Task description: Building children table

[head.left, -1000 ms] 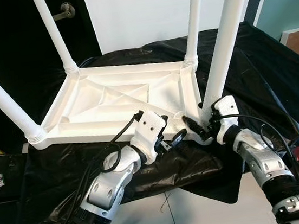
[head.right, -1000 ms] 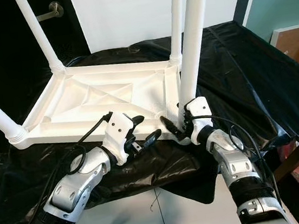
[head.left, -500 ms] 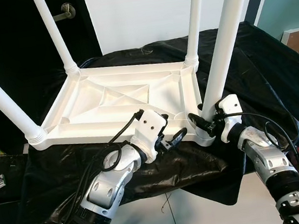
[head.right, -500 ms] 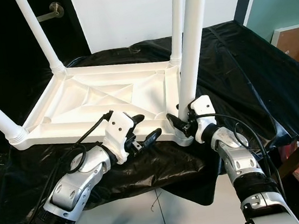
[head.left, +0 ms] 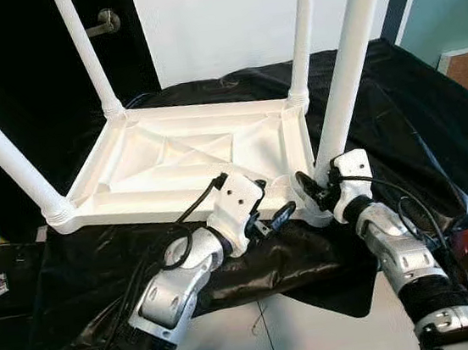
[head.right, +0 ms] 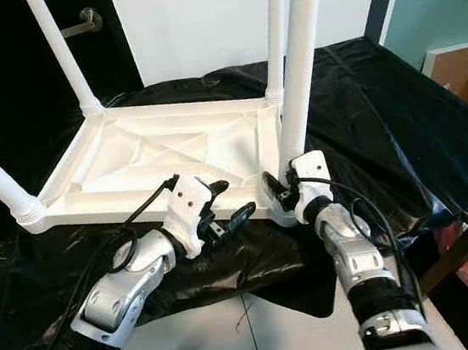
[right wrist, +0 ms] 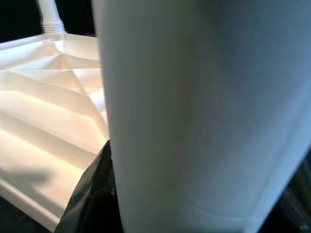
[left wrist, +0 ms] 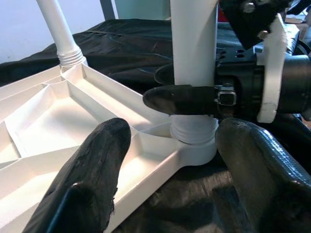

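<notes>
Between the right pincer's fingers: near right leg [head.left: 344, 85], gripped low on its shaft, just above the threaded collar.
Right pincer [head.left: 315, 192]: clenched around that leg; one black finger lying across the leg's front in the left wrist view.
Left pincer [head.left: 275, 217]: released, fingers spread, hovering just beside the tabletop's near edge and facing the gripped leg's socket; holding nothing.
Beyond both pincers: upturned white tabletop [head.left: 184, 151], ribbed underside up, resting on a black sheet [head.left: 397, 112].
Farther from the pincers: far right leg [head.left: 303, 26], far left leg [head.left: 82, 48] and near left leg [head.left: 5, 152], all standing in their corner sockets.
Task state, judged: fourth leg apparently being seated or tightened; thread depth at the collar not readable.
Risk, slip: smooth round plastic, so twisting may spin the fingers on the shaft without turning it.
Risk, cross-thread: leaning the leg while turning could jam the thread crooked.
Risk, shift: tabletop sitting on a slick sheet, unsteadied by the released pincer, so torque may slide or rotate the whole piece toward the near edge.
</notes>
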Robot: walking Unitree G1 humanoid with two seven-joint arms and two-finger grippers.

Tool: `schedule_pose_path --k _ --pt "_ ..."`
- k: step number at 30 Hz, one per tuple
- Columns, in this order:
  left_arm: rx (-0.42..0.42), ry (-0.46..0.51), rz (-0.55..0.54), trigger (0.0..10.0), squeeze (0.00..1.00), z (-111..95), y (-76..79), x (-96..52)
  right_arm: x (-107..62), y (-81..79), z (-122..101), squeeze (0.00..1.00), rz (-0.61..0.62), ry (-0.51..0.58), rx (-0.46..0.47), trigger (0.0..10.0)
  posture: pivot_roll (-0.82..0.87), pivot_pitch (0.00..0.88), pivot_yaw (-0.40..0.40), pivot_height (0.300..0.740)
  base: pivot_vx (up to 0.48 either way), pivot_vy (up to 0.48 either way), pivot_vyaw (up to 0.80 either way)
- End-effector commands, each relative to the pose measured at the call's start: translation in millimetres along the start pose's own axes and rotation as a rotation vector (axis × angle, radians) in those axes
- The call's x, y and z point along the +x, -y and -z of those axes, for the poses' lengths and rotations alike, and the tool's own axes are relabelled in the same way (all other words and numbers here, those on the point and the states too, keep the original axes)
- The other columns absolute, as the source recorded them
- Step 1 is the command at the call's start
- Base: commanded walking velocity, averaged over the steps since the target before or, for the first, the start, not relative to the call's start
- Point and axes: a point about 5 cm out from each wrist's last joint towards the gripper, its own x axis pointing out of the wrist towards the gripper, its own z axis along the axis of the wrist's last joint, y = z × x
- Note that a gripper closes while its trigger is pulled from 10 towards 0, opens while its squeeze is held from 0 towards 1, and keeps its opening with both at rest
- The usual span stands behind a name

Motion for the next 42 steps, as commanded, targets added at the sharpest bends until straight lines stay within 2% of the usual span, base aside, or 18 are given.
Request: schedule_pose_path --k 1,3,5,7,8,9,14,20,33,34,37,38,42 --pt "0.001 -0.015 0.09 10.0 0.0 3.2 6.8 -2.4 -4.3 -2.4 19.6 0.0 0.101 -0.105 0.024 10.0 0.02 0.011 -0.02 0.74 0.0 0.0 0.0" --pt "-0.004 -0.017 0.087 10.0 0.0 4.2 7.2 -3.7 -6.5 -6.7 21.0 0.0 0.224 -0.104 0.041 10.0 0.02 0.01 -0.021 0.74 0.0 0.0 0.0" --pt "-0.004 -0.017 0.086 10.0 0.0 4.4 7.3 -4.1 -7.5 -7.8 21.2 0.0 0.256 -0.1 0.047 10.0 0.02 0.01 -0.021 0.74 0.0 0.0 0.0" --pt "-0.007 -0.016 0.087 10.0 0.0 4.6 7.3 -3.5 -10.8 -9.9 22.1 0.0 0.381 -0.098 0.071 10.0 0.01 0.004 -0.019 0.74 0.0 0.0 0.0" --pt "-0.007 -0.016 0.087 10.0 0.0 4.6 7.3 -3.5 -10.8 -9.9 22.1 0.0 0.381 -0.098 0.071 10.0 0.01 0.004 -0.019 0.74 0.0 0.0 0.0" --pt "-0.007 -0.014 0.089 10.0 0.0 4.4 7.3 -2.5 -10.5 -19.6 22.0 0.0 0.41 -0.101 0.104 10.0 0.01 0.0 -0.015 0.74 0.0 0.0 0.0" --pt "-0.005 -0.018 0.091 10.0 0.0 5.9 6.7 -2.4 -7.8 -26.7 16.9 0.0 0.357 -0.076 0.102 10.0 0.01 0.0 -0.016 0.74 0.0 0.0 0.0" --pt "-0.005 -0.021 0.088 10.0 0.0 6.1 6.2 -4.4 -6.1 -32.3 12.3 0.0 0.35 -0.053 0.108 10.0 0.02 0.0 -0.012 0.74 0.0 0.0 0.0" --pt "-0.001 -0.013 0.089 10.0 0.0 4.5 5.9 -2.5 -6.6 -27.8 0.2 0.0 0.324 0.017 0.067 10.0 0.01 0.0 -0.015 0.74 0.0 0.0 0.0" --pt "0.0 -0.012 0.09 10.0 0.0 4.4 6.3 -1.8 -7.6 -25.9 -0.8 1.0 0.308 0.026 0.063 10.0 0.01 0.0 -0.017 0.74 0.0 0.0 0.0" --pt "0.0 -0.011 0.092 10.0 0.0 4.4 6.5 -1.4 -8.4 -24.7 -1.2 1.0 0.298 0.032 0.062 10.0 0.01 0.0 -0.017 0.74 0.0 0.0 0.0" --pt "0.001 -0.01 0.093 10.0 0.0 4.1 6.7 -0.9 -12.8 -17.7 -3.8 1.0 0.25 0.064 0.066 10.0 0.01 0.0 -0.02 0.74 0.0 0.0 0.0" --pt "0.003 -0.008 0.092 10.0 0.0 3.9 6.5 -0.8 -18.5 -9.3 -7.4 1.0 0.164 0.102 0.081 10.0 0.0 0.0 -0.021 0.74 0.0 0.0 0.0"
